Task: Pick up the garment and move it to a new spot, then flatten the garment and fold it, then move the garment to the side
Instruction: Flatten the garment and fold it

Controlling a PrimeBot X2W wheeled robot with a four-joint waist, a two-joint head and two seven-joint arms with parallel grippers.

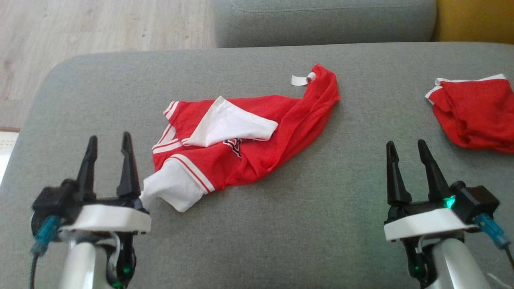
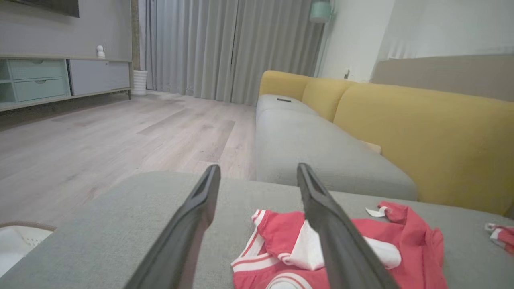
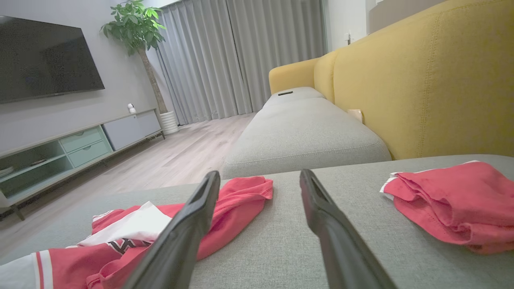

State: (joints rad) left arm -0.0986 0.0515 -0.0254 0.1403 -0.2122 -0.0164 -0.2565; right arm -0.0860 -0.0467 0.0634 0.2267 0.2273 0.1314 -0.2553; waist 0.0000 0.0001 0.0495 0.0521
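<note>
Fingers (image 1: pixel 127 168) of the left gripper (image 1: pixel 110 137) stand spread near the front edge of the grey seat cushion (image 1: pixel 281 224), with nothing between them; a white sleeve of the garment (image 1: pixel 257 132) lies against that gripper's base. The right gripper (image 1: pixel 406 143) hangs toward the front right, its jaws equally wide and bare. The red-and-white garment sprawls from beside the left gripper across the cushion's middle toward the back edge, bunched, with one white sleeve flipped over its chest and a white tag (image 1: pixel 299 79) at its far end. By the look of it, flattening, folding and moving aside are all left to do. A second red garment (image 1: pixel 474 112) sits folded at the right edge. Off the cushion's left edge a pale basket (image 2: pixel 20 241) stands on the floor; its contents cannot be made out. Farther off, the cabinet's drawers (image 3: pixel 80 144) are closed.
</note>
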